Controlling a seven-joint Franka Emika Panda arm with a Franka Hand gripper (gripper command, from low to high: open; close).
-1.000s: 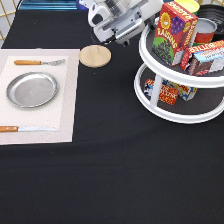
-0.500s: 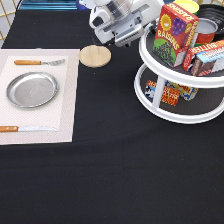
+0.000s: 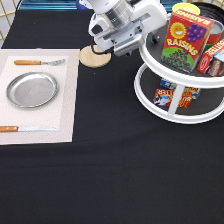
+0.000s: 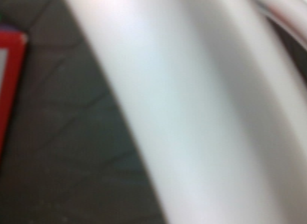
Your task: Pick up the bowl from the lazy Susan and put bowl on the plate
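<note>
The white two-tier lazy Susan (image 3: 176, 76) stands at the exterior view's right, with boxes on both tiers. I cannot make out the bowl; it is hidden. My gripper (image 3: 126, 29) hovers at the exterior view's top, right against the left rim of the upper tier. The wrist view is filled from very close by the lazy Susan's white rim (image 4: 187, 100) and its dark tray surface (image 4: 67, 150). The silver plate (image 3: 32, 90) lies bare on a beige placemat (image 3: 67, 100) at the exterior view's left.
A raisins box (image 3: 186, 41), a red packet (image 3: 212, 56) and a yellow lid (image 3: 186, 8) crowd the upper tier. Small boxes (image 3: 165, 96) sit on the lower tier. A wooden disc (image 3: 95, 56) lies just below the gripper. A fork (image 3: 39, 62) and a knife (image 3: 25, 129) flank the plate.
My gripper has shifted a little down the exterior view, closer to the lazy Susan's upper rim. The lazy Susan has turned, carrying its boxes to the right.
</note>
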